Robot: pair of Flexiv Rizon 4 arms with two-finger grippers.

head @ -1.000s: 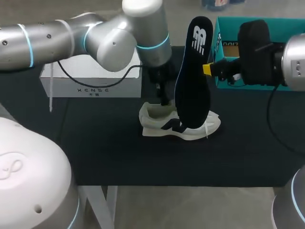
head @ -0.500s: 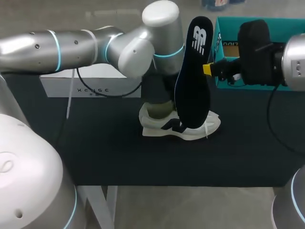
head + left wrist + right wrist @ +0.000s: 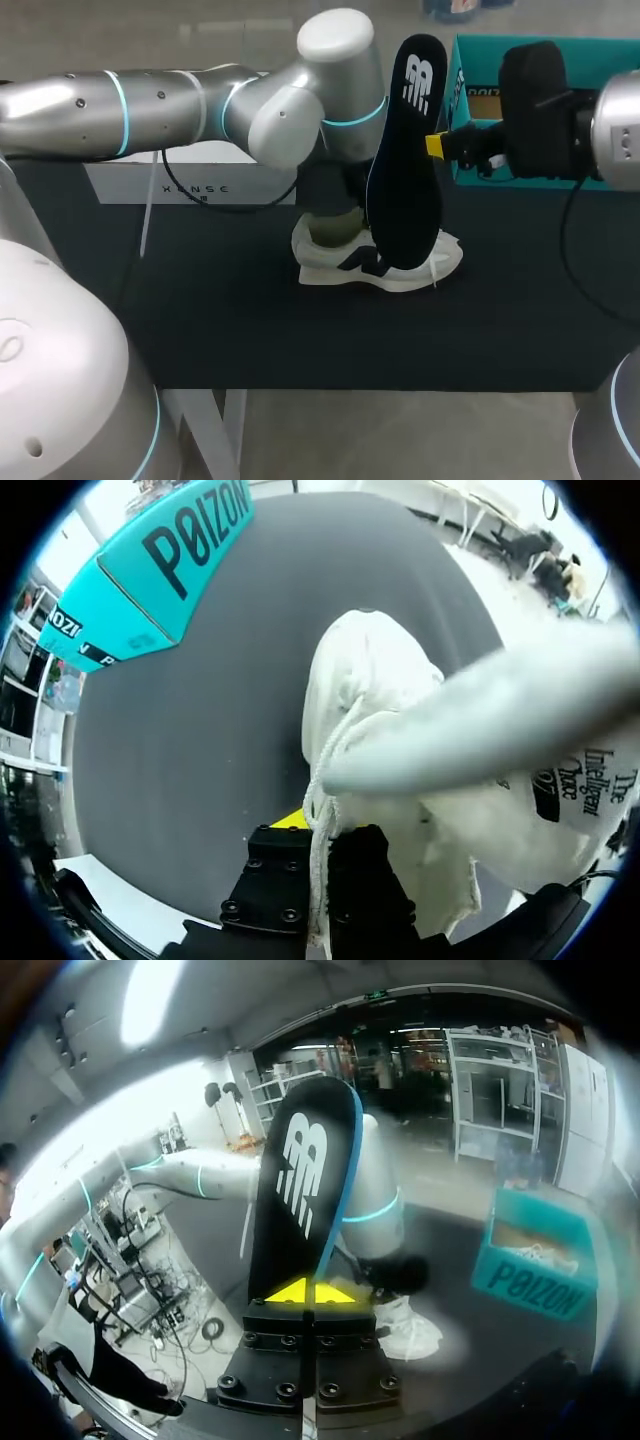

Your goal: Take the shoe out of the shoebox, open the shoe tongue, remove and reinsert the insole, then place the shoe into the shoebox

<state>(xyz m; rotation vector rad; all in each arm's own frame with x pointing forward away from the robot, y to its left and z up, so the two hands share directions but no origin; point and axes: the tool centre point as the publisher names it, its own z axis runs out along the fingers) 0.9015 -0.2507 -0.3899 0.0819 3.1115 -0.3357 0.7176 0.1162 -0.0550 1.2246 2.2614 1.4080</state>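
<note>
Right gripper (image 3: 302,1292) was clamped tight on the insole (image 3: 300,1190), which stood upright, straight out from its fingers. Under the insole's lower end the shoe (image 3: 400,268) sat on the table (image 3: 250,320), its collar pinched between the left gripper (image 3: 318,832) fingers. The shoebox (image 3: 466,70) was just beside the right gripper.

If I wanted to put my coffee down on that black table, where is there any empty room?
The table is bare along the near edge in front of the shoe, and between the white box and that edge. Crowded: the middle, where the left arm, insole and right claw meet.
</note>
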